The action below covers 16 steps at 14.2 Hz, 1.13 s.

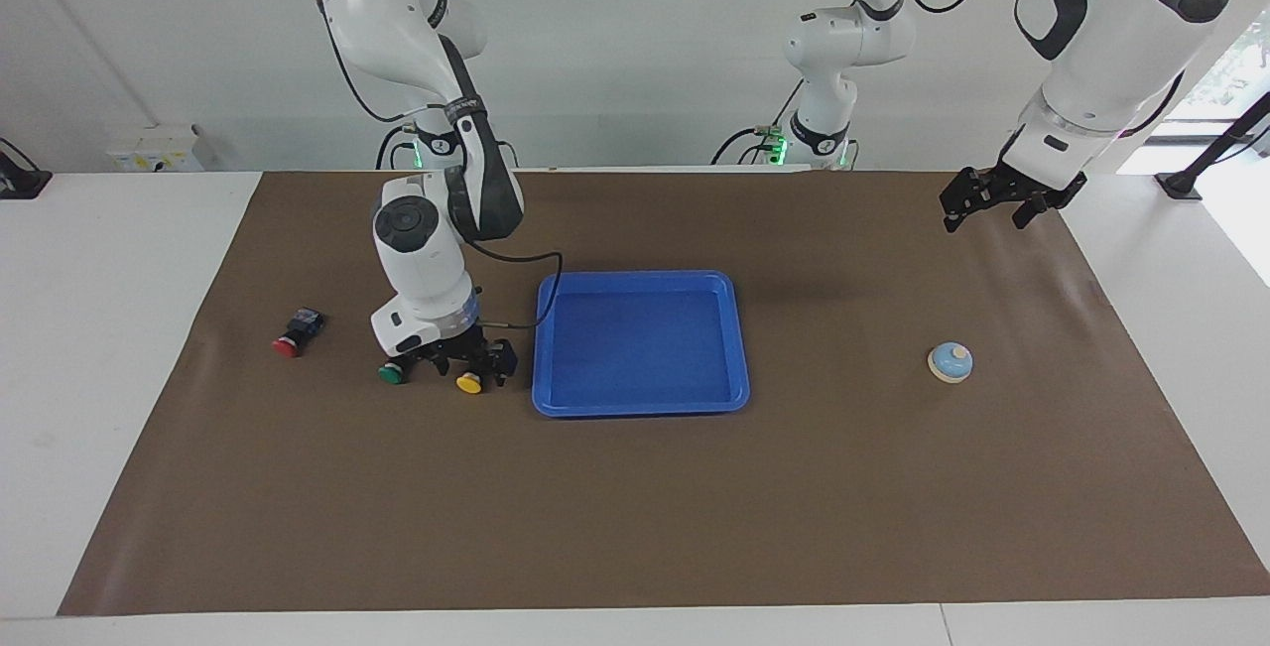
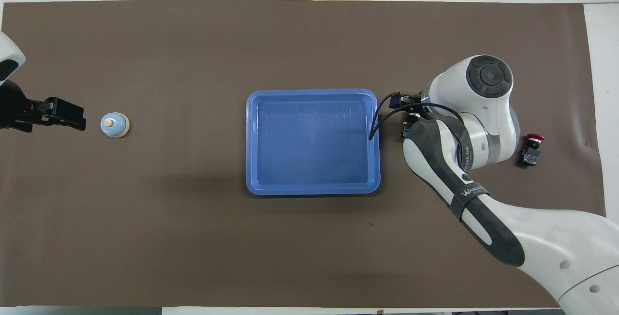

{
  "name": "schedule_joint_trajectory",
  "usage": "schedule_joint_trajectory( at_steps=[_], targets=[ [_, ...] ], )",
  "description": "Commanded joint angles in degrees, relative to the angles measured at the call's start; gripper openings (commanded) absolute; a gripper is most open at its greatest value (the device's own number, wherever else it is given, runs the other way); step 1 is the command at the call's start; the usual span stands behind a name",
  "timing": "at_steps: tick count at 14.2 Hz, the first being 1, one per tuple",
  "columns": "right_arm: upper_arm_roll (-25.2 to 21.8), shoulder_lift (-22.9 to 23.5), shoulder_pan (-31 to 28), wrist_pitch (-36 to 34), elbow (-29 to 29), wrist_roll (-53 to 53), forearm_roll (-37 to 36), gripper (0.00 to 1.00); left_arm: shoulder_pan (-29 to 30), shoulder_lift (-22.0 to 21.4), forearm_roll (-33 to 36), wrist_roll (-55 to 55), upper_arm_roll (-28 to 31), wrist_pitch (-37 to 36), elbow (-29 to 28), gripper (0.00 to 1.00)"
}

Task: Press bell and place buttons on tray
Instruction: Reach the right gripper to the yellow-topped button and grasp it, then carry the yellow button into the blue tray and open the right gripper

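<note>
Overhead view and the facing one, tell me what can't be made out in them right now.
- Yellow button: body hidden by the right gripper in the facing view; the arm covers most of it overhead.
- Green button: only the cap shows facing; fully under the right arm overhead.
- Whether the right gripper touches the yellow button: unclear.
- Left gripper, beside the bell: its arm is cut off by the overhead edge.

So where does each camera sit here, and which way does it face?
Facing view: high across the table, looking at both robots; both arms are cut off by the top edge, the right end effector down at the yellow-capped push button.
Overhead view: above the robots' end, looking steeply down; the left end effector sits beside the light-blue domed bell.
Shared: the bright-blue rectangular plastic tray, bell, red-capped push button.
</note>
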Motion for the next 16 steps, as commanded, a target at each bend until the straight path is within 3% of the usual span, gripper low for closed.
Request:
schedule_joint_trajectory(
  at_steps=[1,6,7,9,12,16],
  targets=[
    [0.1,-1.2,0.1,3.0,-4.1,2.7,-0.8,1.00,0.0,-1.0,-0.1,0.3,0.2,0.0,-0.6,1.00],
    [0.1,-1.7,0.7,3.3,-5.7,2.8,-0.9,1.00,0.0,-1.0,-0.1,0.3,0.2,0.0,-0.6,1.00],
    [0.1,-1.7,0.8,3.0,-5.7,2.9,-0.9,0.96,0.0,-1.0,-0.1,0.3,0.2,0.0,-0.6,1.00],
    [0.2,-1.8,1.1,2.9,-5.8,2.9,-0.9,0.66,0.0,-1.0,-0.1,0.3,0.2,0.0,-0.6,1.00],
    [0.2,-2.0,1.1,2.6,-6.0,2.7,-0.9,0.00,0.0,-1.0,-0.1,0.3,0.2,0.0,-0.6,1.00],
    [0.2,-2.0,1.6,0.2,-4.2,2.0,-0.9,0.00,0.0,-1.0,-0.1,0.3,0.2,0.0,-0.6,1.00]
  ],
)
